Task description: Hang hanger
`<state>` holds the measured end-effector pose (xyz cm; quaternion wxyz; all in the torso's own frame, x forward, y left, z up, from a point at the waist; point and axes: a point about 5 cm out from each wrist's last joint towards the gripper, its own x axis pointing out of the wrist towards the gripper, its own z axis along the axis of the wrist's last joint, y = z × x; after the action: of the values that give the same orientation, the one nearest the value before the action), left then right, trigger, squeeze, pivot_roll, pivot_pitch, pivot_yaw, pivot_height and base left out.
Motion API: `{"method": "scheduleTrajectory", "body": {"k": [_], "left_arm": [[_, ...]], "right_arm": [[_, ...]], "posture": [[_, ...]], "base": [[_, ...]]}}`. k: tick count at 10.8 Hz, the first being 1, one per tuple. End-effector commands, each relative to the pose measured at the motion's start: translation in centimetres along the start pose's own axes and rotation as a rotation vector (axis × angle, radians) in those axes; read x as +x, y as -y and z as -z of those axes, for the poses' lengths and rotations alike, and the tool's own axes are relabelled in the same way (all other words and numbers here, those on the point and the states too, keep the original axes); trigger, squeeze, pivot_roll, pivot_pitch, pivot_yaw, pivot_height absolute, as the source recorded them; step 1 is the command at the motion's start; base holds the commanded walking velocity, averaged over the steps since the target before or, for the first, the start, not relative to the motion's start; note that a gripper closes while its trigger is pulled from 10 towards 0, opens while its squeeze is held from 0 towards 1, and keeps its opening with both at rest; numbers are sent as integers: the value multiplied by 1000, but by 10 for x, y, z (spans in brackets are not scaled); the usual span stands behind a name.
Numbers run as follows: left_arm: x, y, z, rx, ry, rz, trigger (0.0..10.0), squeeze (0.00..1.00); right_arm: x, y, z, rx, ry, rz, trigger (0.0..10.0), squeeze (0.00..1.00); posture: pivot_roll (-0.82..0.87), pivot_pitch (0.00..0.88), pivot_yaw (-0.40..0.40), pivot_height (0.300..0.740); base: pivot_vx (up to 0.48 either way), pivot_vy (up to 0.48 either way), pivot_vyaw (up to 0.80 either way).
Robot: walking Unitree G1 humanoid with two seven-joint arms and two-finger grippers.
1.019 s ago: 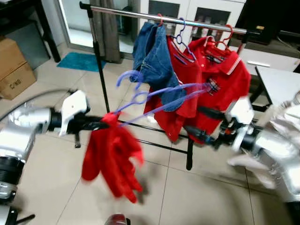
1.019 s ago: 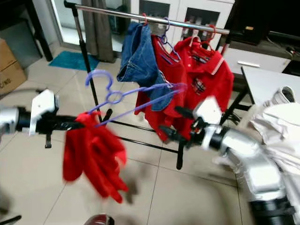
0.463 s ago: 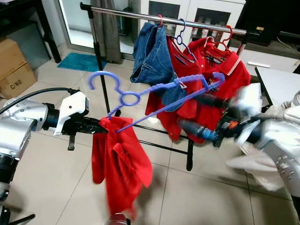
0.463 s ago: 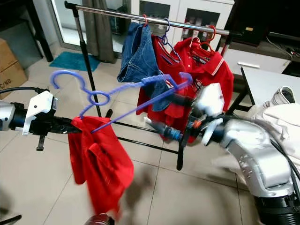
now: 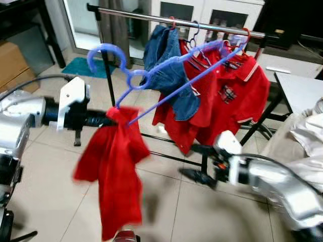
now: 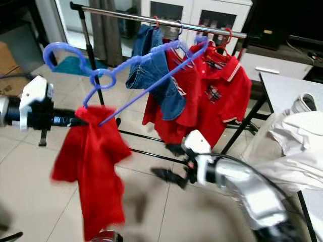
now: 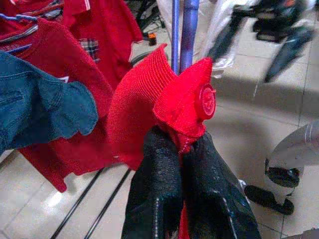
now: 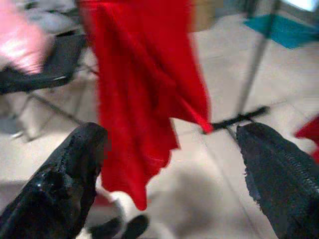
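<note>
Two arms are showing in the left eye view. The left gripper [image 5: 103,120] is pinching the collar of a red shirt [image 5: 113,171] together with the lower end of a blue hanger [image 5: 166,68], which is slanting up toward the clothes rail [image 5: 176,19]; its far end is free in the air in front of the rail and the red polo shirt [image 5: 227,96] and denim garment [image 5: 169,75] hanging there, and its hook is pointing up at the left. The right gripper [image 5: 198,164] is sitting low before the rack, fingers spread, holding nothing.

Seen from the right eye view, the red shirt is dangling well above the tiled floor [image 6: 30,186], and white cloth [image 6: 298,146] is lying at the right.

Through the left wrist view, both black fingers [image 7: 154,194] are pressing together on the red fabric, the hanger's bars rising just behind.

Looking along the right wrist view, the fingers [image 8: 65,179] are standing wide apart, the red shirt hanging beyond them.
</note>
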<state>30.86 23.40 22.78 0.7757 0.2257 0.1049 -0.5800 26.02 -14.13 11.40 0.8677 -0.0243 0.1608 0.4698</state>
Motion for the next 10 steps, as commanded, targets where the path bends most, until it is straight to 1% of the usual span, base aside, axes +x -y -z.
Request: {"method": "scheduleTrajectory", "body": {"k": [1,2,3,4,5,6,7,8,9,10], "left_arm": [[7,4,-12,59,29,38,0,0],[10,5,-14,63,37,47,0,0],[22,5,-16,79,36,22,0,0],[34,2,0,17,10,-179,0,0],[35,1,4,2,1,-226,0,0],[44,4,20,-151,74,-481,10000,0],[51,13,31,-262,93,-569,10000,0],[63,32,44,-306,37,-611,10000,0],[71,47,52,-306,18,-636,10000,0],[79,64,64,-322,23,-704,10000,0]], "right_arm": [[15,12,2,64,11,152,10000,1000],[21,12,2,95,31,173,10000,1000],[29,6,-9,66,117,197,10000,1000],[30,-3,-14,24,167,299,10000,0],[30,-4,-14,14,174,318,10000,0],[17,-9,-5,73,205,416,10000,0],[7,-12,2,109,220,498,10000,0],[-3,-15,14,172,211,612,10000,0],[-10,-17,22,188,196,680,10000,0],[-19,-17,29,184,168,751,10000,0]], "posture": [[184,32,-19,740],[185,33,-20,740],[194,39,-26,740],[185,43,-12,740],[185,43,-12,740],[174,40,-4,740],[164,36,3,740],[151,30,15,740],[136,24,31,740],[110,21,49,740]], "base": [[0,0,0],[0,0,0],[0,0,0],[0,0,0],[0,0,0],[0,0,0],[0,0,0],[0,0,0],[0,0,0],[0,0,0]]}}
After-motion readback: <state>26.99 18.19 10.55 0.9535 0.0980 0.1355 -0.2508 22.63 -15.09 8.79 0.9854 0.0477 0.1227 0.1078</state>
